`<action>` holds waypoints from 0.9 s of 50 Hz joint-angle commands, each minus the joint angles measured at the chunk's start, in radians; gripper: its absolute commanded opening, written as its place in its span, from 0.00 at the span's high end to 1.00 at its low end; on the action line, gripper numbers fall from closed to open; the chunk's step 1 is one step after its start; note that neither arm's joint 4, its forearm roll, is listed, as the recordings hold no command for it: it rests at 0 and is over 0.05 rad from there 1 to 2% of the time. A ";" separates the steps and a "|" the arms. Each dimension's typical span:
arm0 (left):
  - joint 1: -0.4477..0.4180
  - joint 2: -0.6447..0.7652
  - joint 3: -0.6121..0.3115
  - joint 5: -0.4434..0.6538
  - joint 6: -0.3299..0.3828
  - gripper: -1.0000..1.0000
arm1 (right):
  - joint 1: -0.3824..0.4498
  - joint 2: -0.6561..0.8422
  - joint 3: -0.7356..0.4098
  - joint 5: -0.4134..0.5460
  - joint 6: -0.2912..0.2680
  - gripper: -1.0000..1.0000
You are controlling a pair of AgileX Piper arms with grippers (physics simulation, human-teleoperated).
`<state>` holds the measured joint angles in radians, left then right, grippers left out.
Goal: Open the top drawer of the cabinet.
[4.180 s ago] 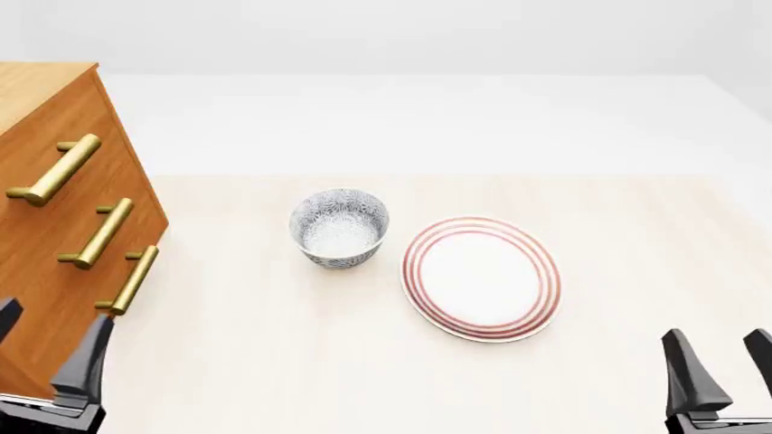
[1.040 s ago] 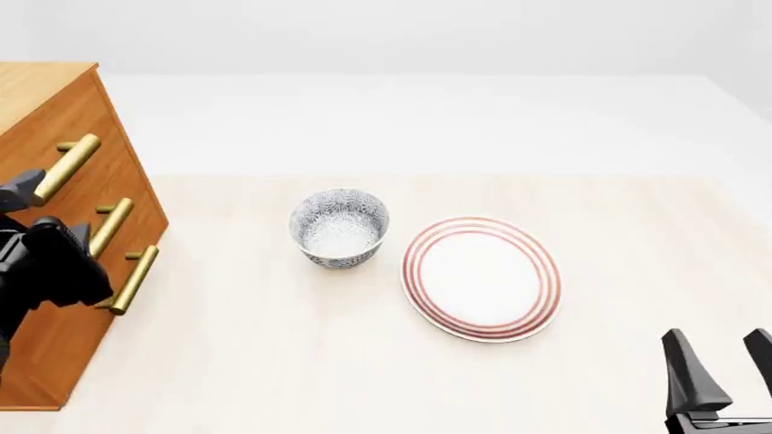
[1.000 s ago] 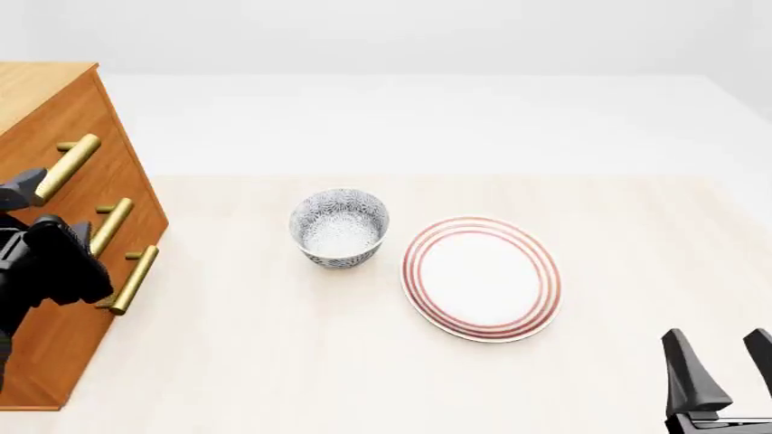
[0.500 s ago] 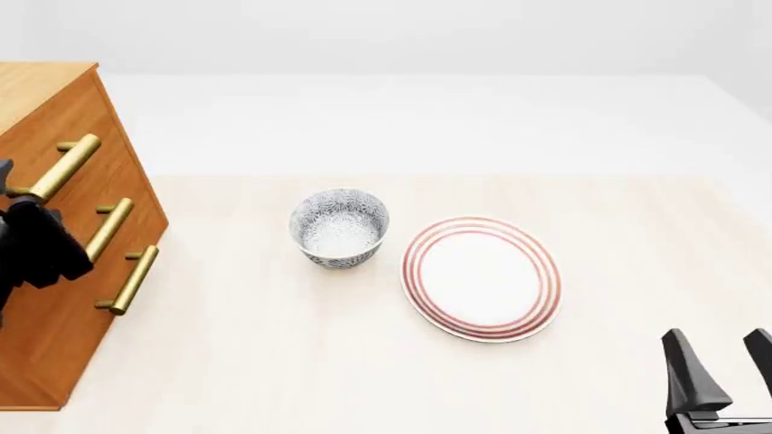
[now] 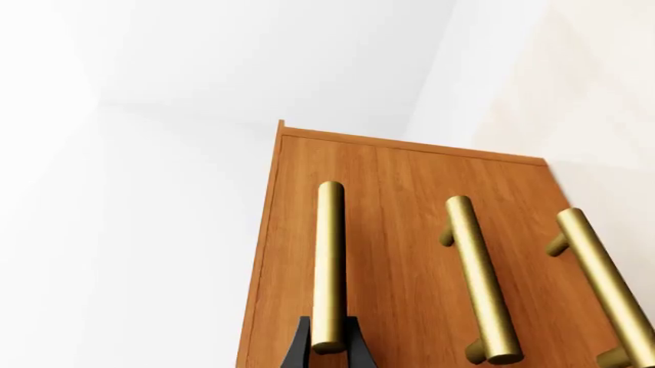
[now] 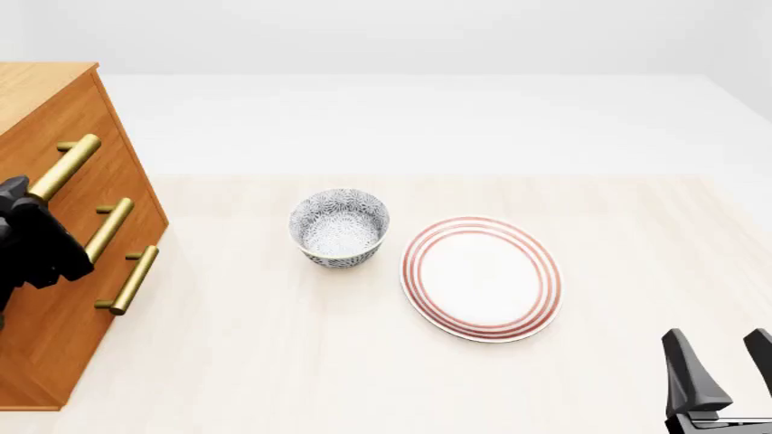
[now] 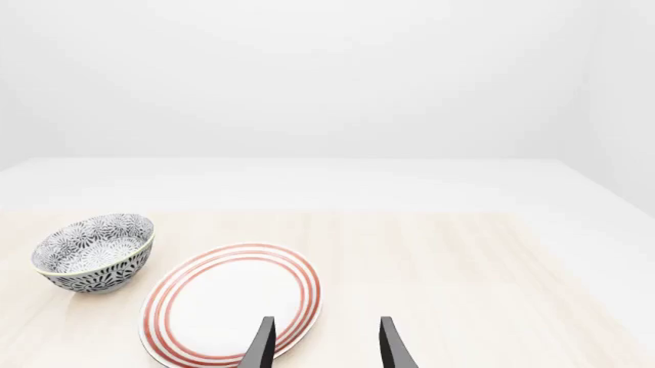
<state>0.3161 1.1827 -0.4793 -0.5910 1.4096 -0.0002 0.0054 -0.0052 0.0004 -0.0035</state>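
A: Front view first: the cabinet (image 6: pixel 61 271) stands at the far left of the worktop (image 6: pixel 362 362), and the top drawer (image 6: pixel 72 136) sits flush, not pulled out.

B: And the left gripper (image 6: pixel 22 203) is right at the near end of that drawer's brass handle (image 6: pixel 63 168). A patterned bowl (image 6: pixel 339 227) and a red-ringed plate (image 6: pixel 482 277) lie mid-worktop, close together but apart.

A: The right gripper (image 6: pixel 724 362) pokes in at the bottom right corner, fingers parted, nothing between them.

B: Left wrist view: the top handle (image 5: pixel 329 264) runs straight between the two dark fingertips (image 5: pixel 299 351), one on each side. The fingers hug the bar closely, gripping it.

A: Right wrist view: spread fingers (image 7: pixel 262 345) above the plate's (image 7: pixel 230 303) edge, bowl (image 7: pixel 94 251) well off to the side.
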 commanded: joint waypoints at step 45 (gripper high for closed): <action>-0.174 0.008 0.042 -0.022 0.080 1.00 | 0.000 0.000 0.000 0.000 0.000 0.00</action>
<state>0.2316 1.1544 -0.4601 -0.5864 1.4721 -0.0002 0.0053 -0.0052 0.0004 -0.0035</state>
